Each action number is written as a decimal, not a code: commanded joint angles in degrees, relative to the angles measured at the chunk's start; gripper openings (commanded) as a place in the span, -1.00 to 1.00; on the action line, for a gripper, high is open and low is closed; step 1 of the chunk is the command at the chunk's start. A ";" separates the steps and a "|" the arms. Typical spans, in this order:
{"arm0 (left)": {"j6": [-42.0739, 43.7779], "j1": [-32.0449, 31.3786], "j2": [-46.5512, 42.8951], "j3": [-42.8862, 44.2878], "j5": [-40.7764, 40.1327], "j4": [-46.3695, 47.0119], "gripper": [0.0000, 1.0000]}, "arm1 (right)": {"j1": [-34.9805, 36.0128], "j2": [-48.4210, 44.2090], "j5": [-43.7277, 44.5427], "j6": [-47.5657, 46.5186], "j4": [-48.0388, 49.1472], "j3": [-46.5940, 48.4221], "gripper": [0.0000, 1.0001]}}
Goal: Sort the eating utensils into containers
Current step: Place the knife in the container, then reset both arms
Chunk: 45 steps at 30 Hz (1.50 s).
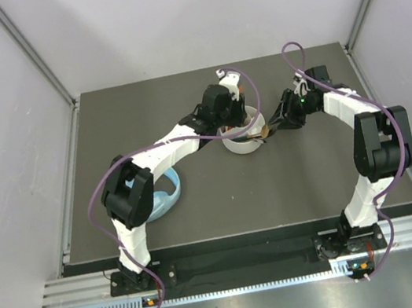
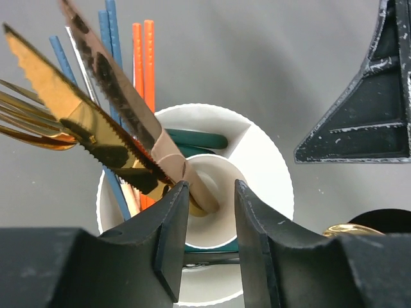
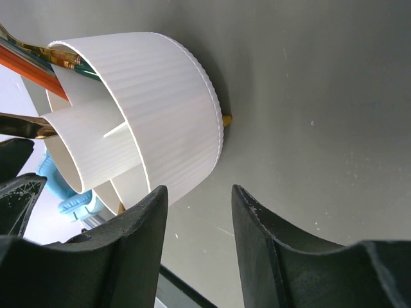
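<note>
Left pincer (image 2: 210, 187) hangs open over the white holder (image 2: 276, 173), where gold knives (image 2: 64, 109) and orange chopsticks (image 2: 142, 58) lean steeply outward. Right pincer (image 3: 199, 190), open and empty, sits beside its wall; any nudge could topple holder and contents

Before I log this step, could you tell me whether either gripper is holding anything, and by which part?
Nothing is held. The left gripper is open over the holder, where gold knives lean; the right gripper is open beside it.
</note>
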 commanded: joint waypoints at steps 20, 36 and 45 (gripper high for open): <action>-13.00 11.50 -14.42 26.12 1.79 -24.15 -0.06 | -1.12 -9.91 9.29 -4.92 -7.79 0.49 -0.04; -21.54 21.01 -20.15 3.27 -7.64 -42.10 -0.01 | -4.20 -24.42 19.50 -3.44 -7.81 -0.83 -0.01; -20.67 22.69 -6.88 13.44 3.08 -49.40 -0.03 | -4.81 -28.92 20.21 -0.98 -6.05 -1.27 0.01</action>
